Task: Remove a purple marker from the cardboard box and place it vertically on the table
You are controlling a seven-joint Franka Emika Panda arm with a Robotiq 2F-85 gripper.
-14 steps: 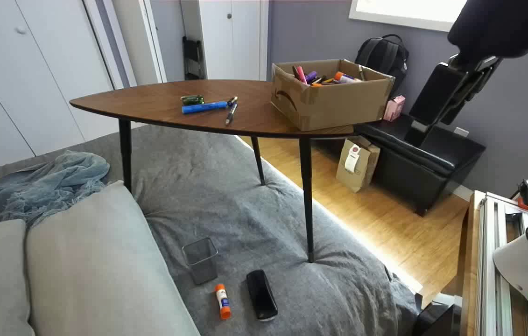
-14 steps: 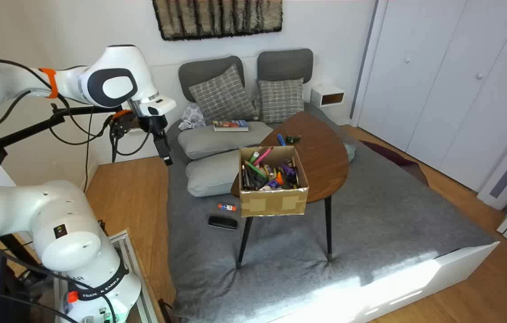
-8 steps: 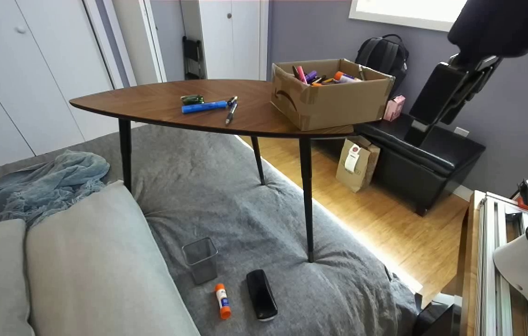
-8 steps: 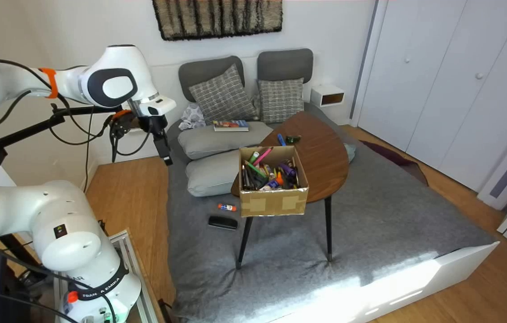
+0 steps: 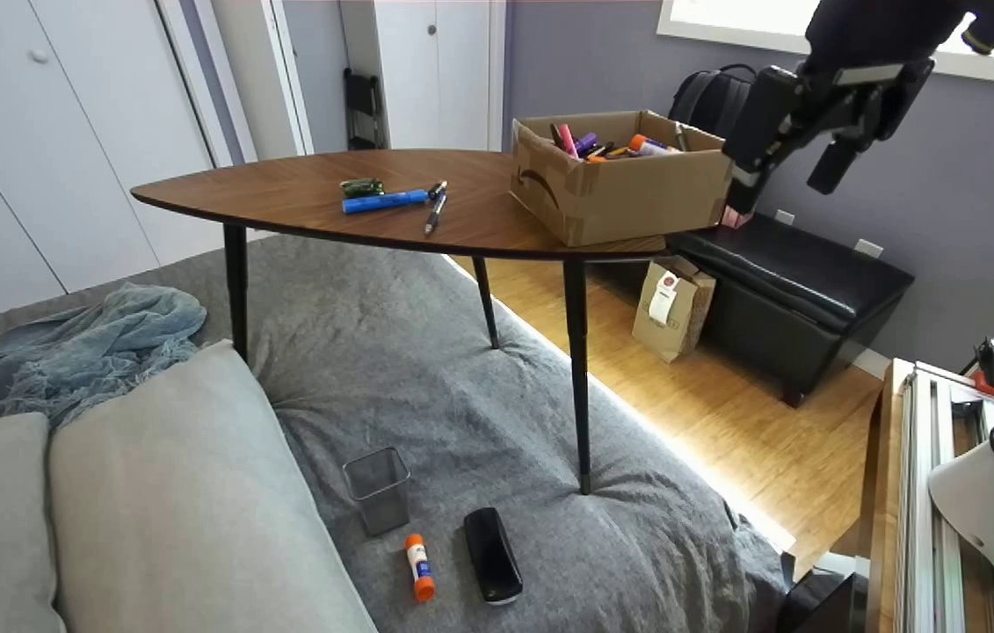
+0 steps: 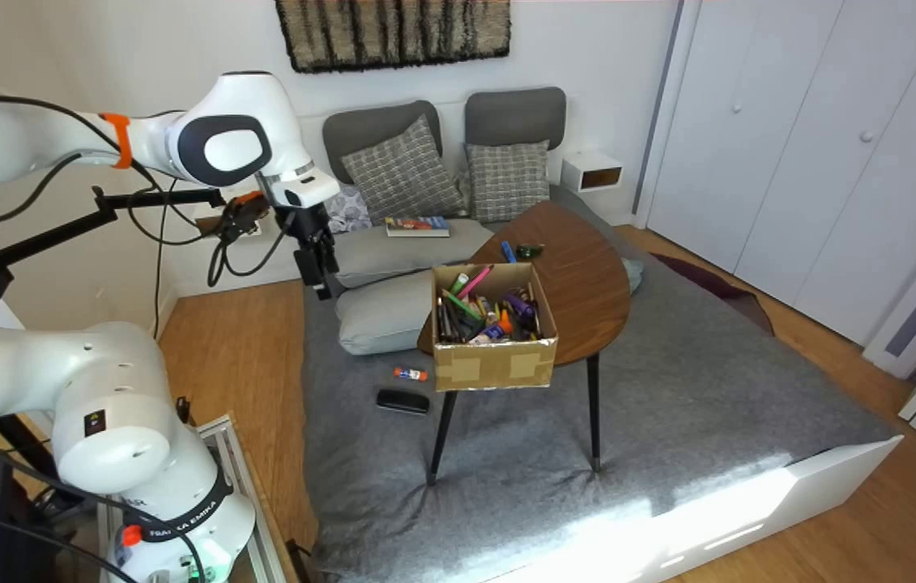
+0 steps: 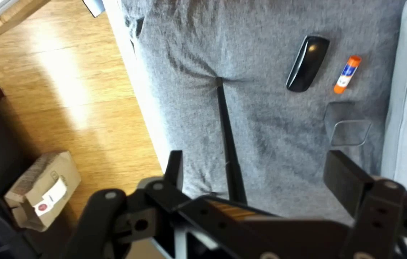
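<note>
The cardboard box [image 5: 646, 200] stands on one end of the brown table [image 5: 286, 186], full of pens and markers; both also show in an exterior view, the box [image 6: 494, 368] and the table [image 6: 587, 283]. A purple marker lies among the pens, partly covered, in both exterior views [image 5: 585, 143] [image 6: 521, 306]. My gripper [image 5: 787, 176] is off the table, beside the box's outer end, and also shows in an exterior view [image 6: 318, 275]. In the wrist view the gripper [image 7: 255, 160] is open, with nothing between its fingers. The purple marker is out of the wrist view.
A blue marker [image 5: 384, 202], a green object [image 5: 362, 187] and a black pen [image 5: 435, 215] lie on the table. A glue stick [image 7: 347, 74], a black case [image 7: 307, 63] and a mesh cup [image 7: 349, 126] are on the grey bed below. A black bench [image 5: 804, 290] stands behind.
My arm has moved toward the box and the table. In an exterior view its fingers now show spread apart, where before they overlapped. The box, markers and table have not moved.
</note>
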